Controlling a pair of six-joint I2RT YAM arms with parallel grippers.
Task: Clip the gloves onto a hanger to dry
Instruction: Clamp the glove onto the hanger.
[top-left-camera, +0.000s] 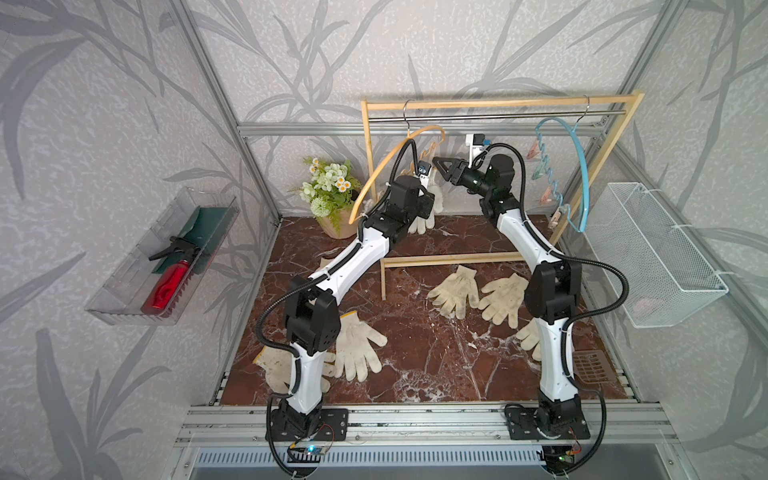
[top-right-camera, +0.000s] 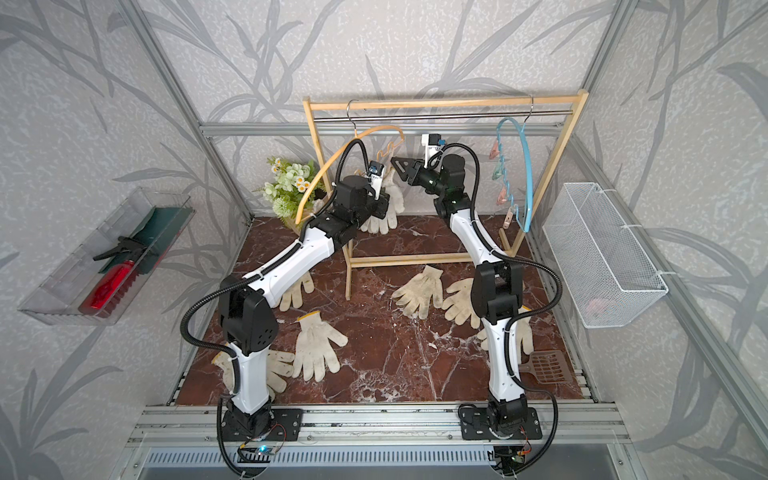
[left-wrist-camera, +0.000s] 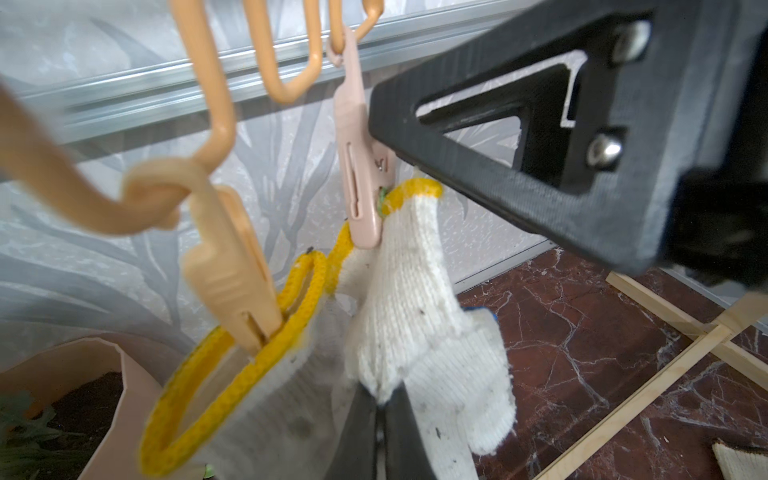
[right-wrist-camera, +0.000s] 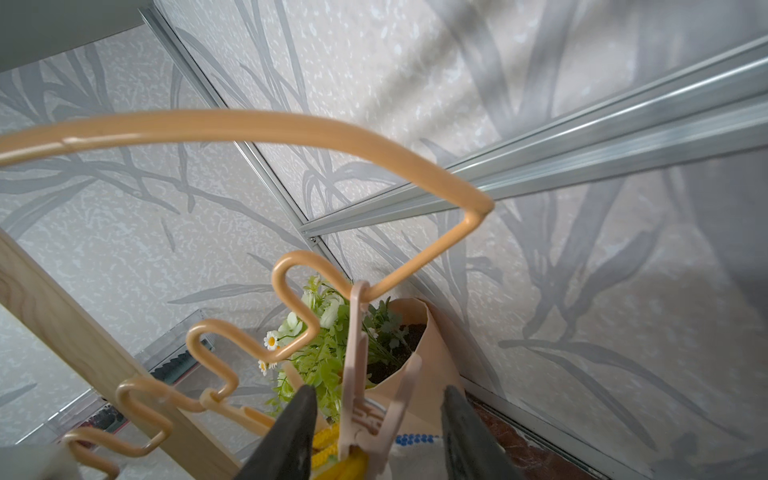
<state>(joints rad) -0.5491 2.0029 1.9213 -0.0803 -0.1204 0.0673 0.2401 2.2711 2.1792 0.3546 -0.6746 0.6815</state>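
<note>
An orange hanger (top-left-camera: 376, 176) hangs from the rack's rail. Its pink clip (left-wrist-camera: 359, 166) bites the yellow cuff of an off-white glove (left-wrist-camera: 409, 299). My left gripper (left-wrist-camera: 380, 405) is shut on a fold of that glove below the clip. My right gripper (right-wrist-camera: 380, 432) is open, its fingers (right-wrist-camera: 305, 419) standing either side of the pink clip (right-wrist-camera: 365, 395) without touching it. A peach clip (left-wrist-camera: 232, 266) holds a second glove (left-wrist-camera: 257, 399) beside it. Several more gloves (top-left-camera: 455, 291) lie flat on the marble floor.
The wooden rack (top-left-camera: 498, 102) also carries a blue hanger (top-left-camera: 575, 174) with clips. A flower pot (top-left-camera: 332, 195) stands at the back left. A wire basket (top-left-camera: 656, 257) hangs on the right wall, a clear tray (top-left-camera: 124, 299) on the left. A brown scoop (top-left-camera: 590, 365) lies front right.
</note>
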